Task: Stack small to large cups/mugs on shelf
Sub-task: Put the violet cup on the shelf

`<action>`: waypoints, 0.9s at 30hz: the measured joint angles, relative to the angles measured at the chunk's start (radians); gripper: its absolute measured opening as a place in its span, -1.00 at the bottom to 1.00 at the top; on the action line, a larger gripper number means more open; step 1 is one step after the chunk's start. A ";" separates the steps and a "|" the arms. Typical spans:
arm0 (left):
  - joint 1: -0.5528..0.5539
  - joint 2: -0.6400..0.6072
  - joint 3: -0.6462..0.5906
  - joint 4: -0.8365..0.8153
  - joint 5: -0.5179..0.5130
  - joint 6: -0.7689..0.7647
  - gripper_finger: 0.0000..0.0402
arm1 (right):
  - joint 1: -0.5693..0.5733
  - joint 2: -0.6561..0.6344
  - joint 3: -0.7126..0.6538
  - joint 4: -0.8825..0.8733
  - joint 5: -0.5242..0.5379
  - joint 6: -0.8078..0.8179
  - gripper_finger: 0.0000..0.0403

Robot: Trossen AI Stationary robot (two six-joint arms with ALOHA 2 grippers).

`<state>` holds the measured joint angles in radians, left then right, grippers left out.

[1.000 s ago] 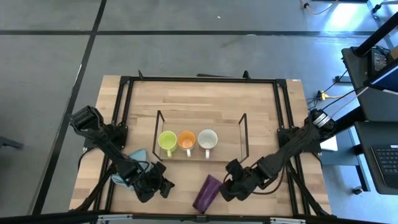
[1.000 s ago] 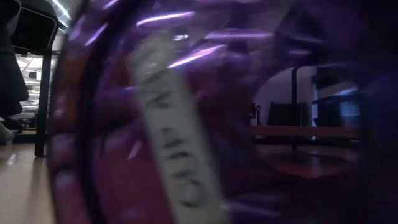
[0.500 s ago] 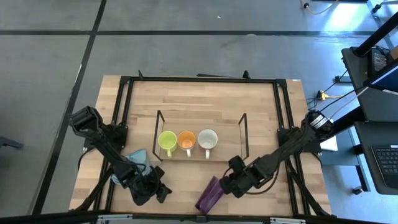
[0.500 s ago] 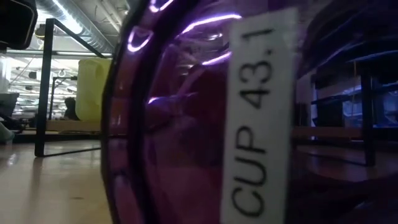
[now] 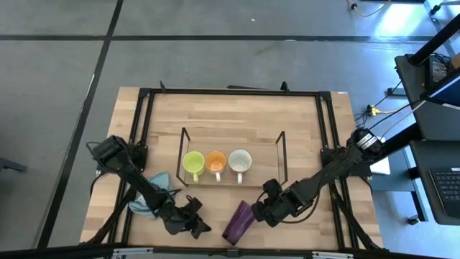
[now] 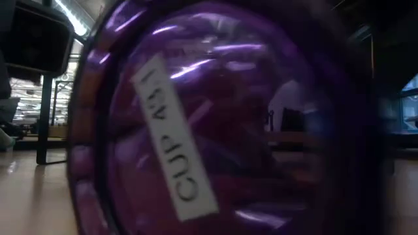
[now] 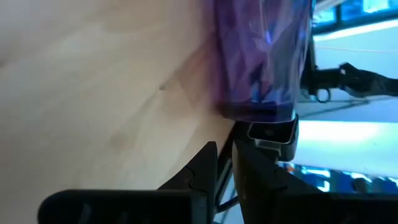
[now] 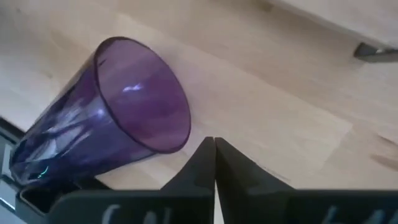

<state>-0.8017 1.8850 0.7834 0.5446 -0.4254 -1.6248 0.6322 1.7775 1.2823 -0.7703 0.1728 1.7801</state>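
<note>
The dark purple cup [image 5: 237,223] lies on its side near the table's front edge. Its mouth [image 8: 146,93] faces the far right and its labelled base [image 6: 176,150] fills the low view. My right gripper [image 8: 214,144] is shut, tips down above the wood just beside the cup's rim. My left gripper [image 7: 225,149] hovers low to the left of the cup's base, fingers nearly together with nothing between them. The yellow-green mug [image 5: 192,163], orange mug [image 5: 215,162] and white mug [image 5: 239,161] stand upright in a row on the black wire shelf [image 5: 281,152]. My right gripper's shut fingers [image 8: 202,155] point down beside the rim of the cup's mouth [image 8: 186,134], on its right side. Whether they touch the rim I cannot tell. My left gripper touches nothing.
A light blue cloth [image 5: 149,196] lies crumpled under my left arm. A black metal frame [image 5: 325,122] rings the tabletop. Bare wood [image 5: 230,119] lies behind the shelf. A small grey box [image 7: 271,132] sits at the front edge by the cup's base.
My right gripper has sunk a little beside the cup's mouth and shut. My left gripper has moved toward the near edge and toward the cup, tipping down. The cup has rolled on its side; its base label has turned in the low view.
</note>
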 joint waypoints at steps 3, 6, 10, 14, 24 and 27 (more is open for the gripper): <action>0.015 0.046 0.019 0.077 0.033 0.013 -0.78 | -0.019 0.005 0.000 0.011 0.025 0.000 -0.98; 0.019 0.083 0.067 0.081 0.067 0.042 -0.78 | -0.039 0.012 0.000 0.025 0.043 -0.004 -0.96; 0.024 0.123 0.127 0.077 0.104 0.083 -0.78 | -0.048 0.026 0.000 0.046 0.046 -0.008 -0.95; 0.024 0.138 0.151 0.057 0.099 0.086 -0.78 | -0.046 0.051 0.000 0.061 0.046 -0.007 -0.95; 0.030 0.139 0.154 0.015 0.091 0.079 -0.78 | -0.054 0.142 0.000 0.195 0.072 0.002 -0.98; 0.029 0.139 0.156 -0.009 0.085 0.053 -0.78 | -0.054 0.138 0.000 0.154 0.126 0.035 -0.98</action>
<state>-0.7729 2.0235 0.9393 0.5357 -0.3406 -1.5721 0.5780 1.9153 1.2823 -0.6159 0.2984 1.8153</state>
